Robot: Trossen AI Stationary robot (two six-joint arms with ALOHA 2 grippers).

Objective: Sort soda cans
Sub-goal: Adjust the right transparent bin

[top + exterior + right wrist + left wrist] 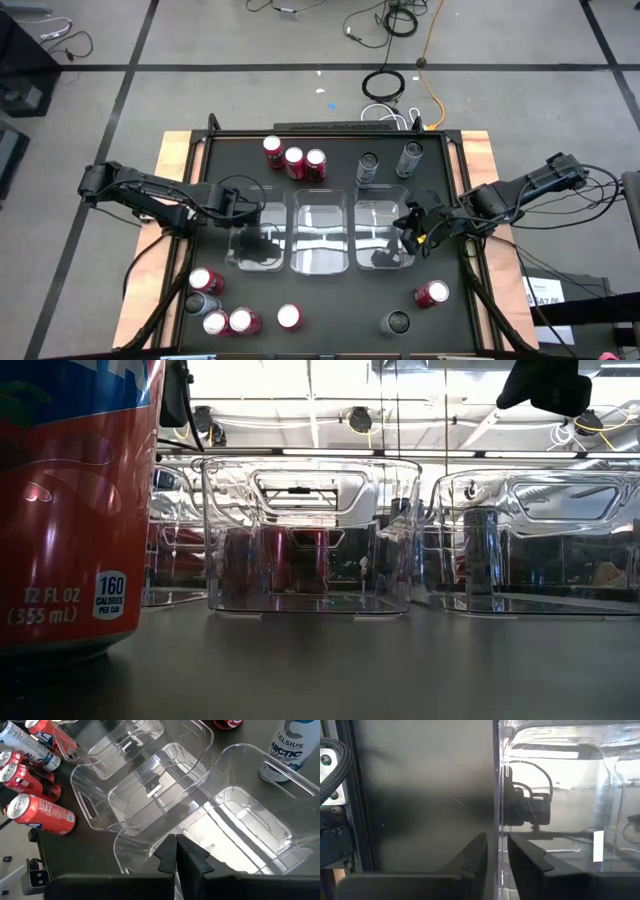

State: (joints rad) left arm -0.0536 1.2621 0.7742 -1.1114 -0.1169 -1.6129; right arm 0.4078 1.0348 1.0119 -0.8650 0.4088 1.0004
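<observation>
Right now I have both arms reaching in over the three clear bins (320, 205) lined up across the middle of the dark table (330, 330), and none of the soda cans has gone into a bin yet. My left claw (496, 857) straddles the wall of the left bin (262, 212), one finger either side of the plastic with only a narrow gap between them; I judge I am steadying or nudging the bin rather than fetching a can, since I hold no can. My right claw (176, 851) hangs over the right-hand rim of the right bin (383, 208), fingers pressed together and empty. The soda cans sit in loose groups around the bins: three red ones (294, 160) standing at the far side, two grey ones (388, 163) next to them, a mixed cluster (222, 305) at the left near corner with another red can (289, 317) beside it, then a red can (432, 293) and a grey can (396, 322) towards the right near corner. From table height one red can (75, 510) fills the foreground, so I cannot be sure the bins are empty from there, though from above they appear so. Keeping the bins square in a row leaves each colour a clear home for sorting.
</observation>
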